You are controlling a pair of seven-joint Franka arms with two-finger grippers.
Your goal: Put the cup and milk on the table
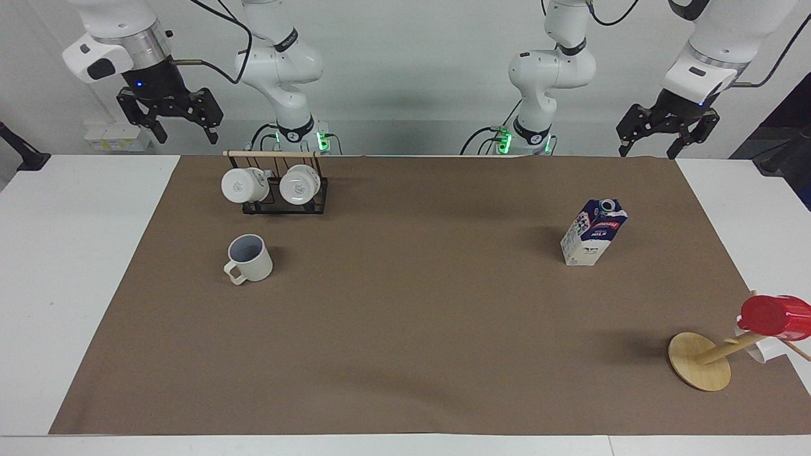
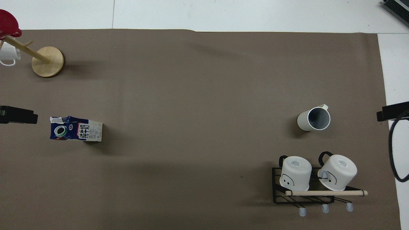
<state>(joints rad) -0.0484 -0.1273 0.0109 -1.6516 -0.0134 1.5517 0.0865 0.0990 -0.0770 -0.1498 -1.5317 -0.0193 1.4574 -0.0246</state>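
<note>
The cream-white cup (image 1: 249, 258) (image 2: 313, 118) stands upright on the table's brown sheet (image 1: 405, 316) toward the right arm's end, its handle pointing away from the robots. The blue and white milk (image 1: 593, 232) (image 2: 76, 128) carton stands upright on the sheet toward the left arm's end. My right gripper (image 1: 184, 134) hangs open and empty, high over the table's right side. My left gripper (image 1: 649, 151) also hangs open and empty, up over the table's left side. Only a dark tip of each shows at the sides of the overhead view.
A black wire rack (image 1: 283, 201) (image 2: 303, 191) holding two white mugs stands nearer to the robots than the cup. A wooden mug tree (image 1: 700, 369) (image 2: 47, 61) with a red cup (image 1: 774, 316) stands farther from the robots than the milk.
</note>
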